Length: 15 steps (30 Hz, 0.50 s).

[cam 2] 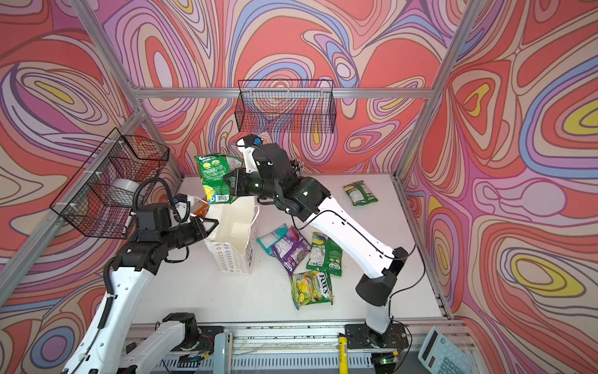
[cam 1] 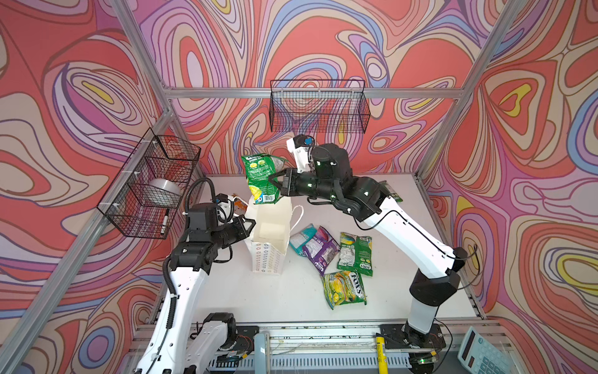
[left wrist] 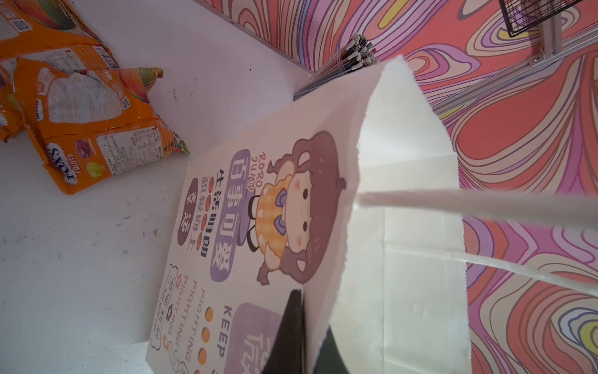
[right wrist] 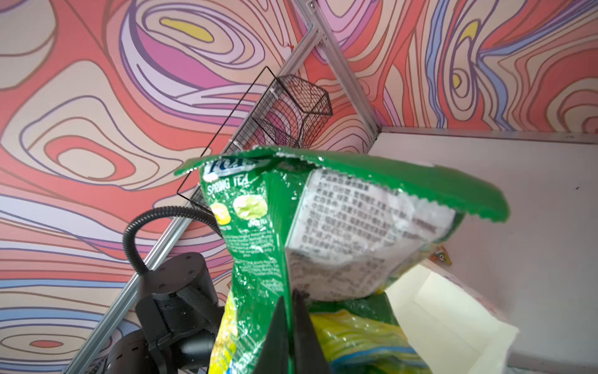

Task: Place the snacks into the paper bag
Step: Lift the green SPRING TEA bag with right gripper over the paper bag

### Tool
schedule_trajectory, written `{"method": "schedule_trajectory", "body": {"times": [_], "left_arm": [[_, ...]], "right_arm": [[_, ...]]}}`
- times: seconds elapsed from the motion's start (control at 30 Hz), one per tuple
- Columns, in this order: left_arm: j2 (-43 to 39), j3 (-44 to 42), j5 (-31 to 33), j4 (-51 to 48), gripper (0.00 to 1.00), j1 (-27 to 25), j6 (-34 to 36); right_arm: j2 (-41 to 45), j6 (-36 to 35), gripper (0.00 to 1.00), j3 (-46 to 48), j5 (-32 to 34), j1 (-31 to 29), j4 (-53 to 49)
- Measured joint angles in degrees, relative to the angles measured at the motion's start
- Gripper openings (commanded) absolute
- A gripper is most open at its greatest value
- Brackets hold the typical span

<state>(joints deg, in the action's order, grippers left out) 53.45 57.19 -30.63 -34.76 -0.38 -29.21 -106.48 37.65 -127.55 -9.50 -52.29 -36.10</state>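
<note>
Currently mid-drop: green pouch [cam 1: 260, 178] pinched in the clenched right gripper [right wrist: 293, 311], hanging just over the far rim of the open paper bag [cam 1: 268, 259], with the bag's left rim clamped in the left gripper [cam 1: 251, 224]. Next, probably: centre over the mouth, lower, let go. Around: white table [cam 1: 259, 301] with loose pouches [cam 1: 320, 247] flat beside the bag, swirl-patterned walls [cam 1: 323, 39], wire baskets [cam 1: 318, 107].

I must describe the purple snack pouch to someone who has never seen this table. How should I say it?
Find the white paper bag standing near the middle of the table. Look to its right in a top view, where the purple pouch lies flat between a teal pouch and a green pouch. It is the only purple one there.
</note>
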Motion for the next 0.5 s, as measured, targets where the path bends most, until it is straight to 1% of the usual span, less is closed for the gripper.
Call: {"method": "schedule_trajectory", "body": {"times": [0.27, 0.5], "left_arm": [[0.00, -0.26, 0.04, 0.35, 0.00, 0.00, -0.59], [0.00, -0.37, 0.20, 0.35, 0.00, 0.07, -0.92]], "right_arm": [[-0.87, 3.34, 0.00, 9.97, 0.26, -1.29, 1.44], [-0.13, 5.53, 0.00, 17.88, 3.74, -2.47, 1.27]]}}
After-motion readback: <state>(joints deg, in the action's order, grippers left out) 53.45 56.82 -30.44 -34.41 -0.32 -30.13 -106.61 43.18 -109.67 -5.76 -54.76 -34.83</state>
